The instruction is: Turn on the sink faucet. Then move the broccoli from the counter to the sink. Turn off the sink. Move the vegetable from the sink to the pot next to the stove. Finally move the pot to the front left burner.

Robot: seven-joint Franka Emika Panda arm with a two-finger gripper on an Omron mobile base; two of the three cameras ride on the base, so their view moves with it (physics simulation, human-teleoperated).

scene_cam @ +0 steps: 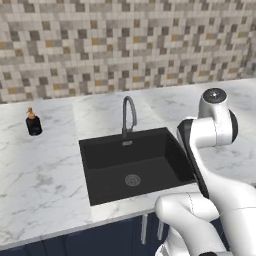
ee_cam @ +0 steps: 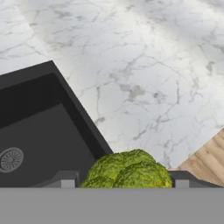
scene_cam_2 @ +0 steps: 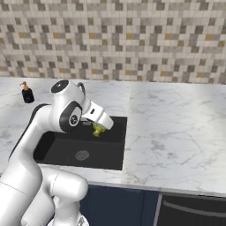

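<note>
Pincer (ee_cam: 124,183) grips broccoli (ee_cam: 129,170) above the sink (ee_cam: 65,94) rim's corner.

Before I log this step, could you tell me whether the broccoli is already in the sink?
No longer. The broccoli is held in the hand, above the sink's right side, and the basin floor around the drain is bare.

A: What is concealed in the left base view?

B: The arm covers the right rim of the sink (scene_cam: 100,165) and the bench (scene_cam: 45,170) beyond it.

A: And the broccoli (ee_cam: 127,170)?

B: In the hand view its lower part is cut off at the bottom; the pincer (ee_cam: 121,180) shows just its fingertips (ee_cam: 65,179). In the right base view the broccoli (scene_cam_2: 98,129) is a small green patch, half behind the hand.
</note>
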